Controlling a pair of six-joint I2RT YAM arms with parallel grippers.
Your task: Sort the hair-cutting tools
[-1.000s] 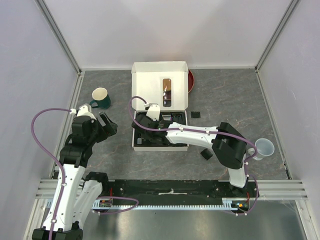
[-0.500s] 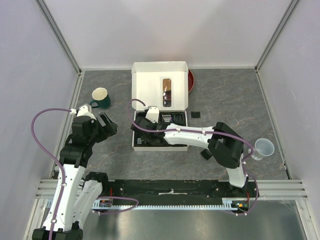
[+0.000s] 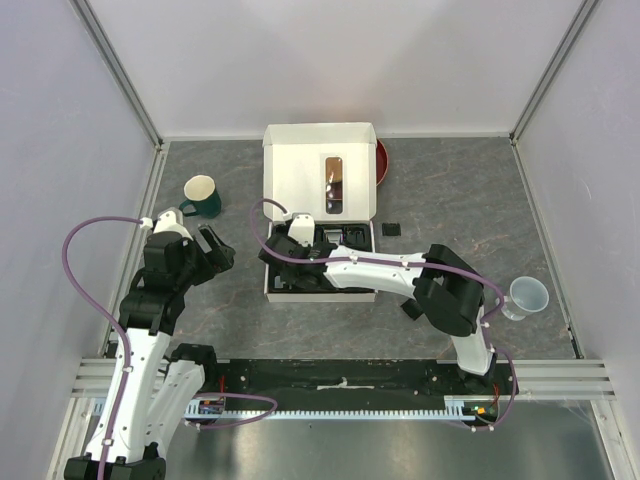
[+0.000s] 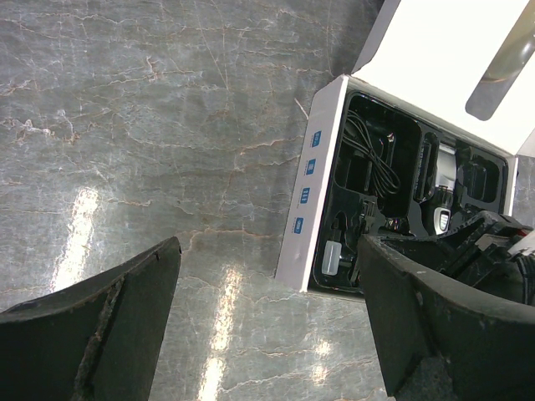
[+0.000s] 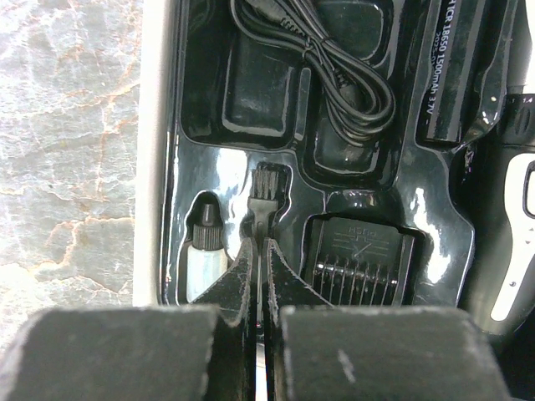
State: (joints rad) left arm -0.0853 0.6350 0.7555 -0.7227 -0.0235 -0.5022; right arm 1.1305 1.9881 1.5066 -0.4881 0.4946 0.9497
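An open white box [image 3: 320, 180] holds a black moulded tray [image 5: 251, 100]. My right gripper [image 5: 261, 251] is shut and empty just above the thin black brush [image 5: 267, 188], which lies in its slot in the tray. The black cable [image 5: 334, 67] is coiled in a far pocket, a comb guard [image 5: 359, 255] sits right of the brush, and the clipper [image 5: 506, 251] lies near the tray's middle. Two small black guards [image 3: 392, 229] [image 3: 412, 309] lie on the table. My left gripper [image 4: 267, 317] is open and empty above the table, left of the box [image 4: 322, 184].
A green mug [image 3: 202, 196] stands at the left rear and a clear cup [image 3: 528, 295] at the right. A red dish [image 3: 381, 160] sits behind the box. A small white oil bottle [image 5: 203, 259] lies left of the brush.
My right gripper has come down slightly over the tray's left part. The left arm has not moved.
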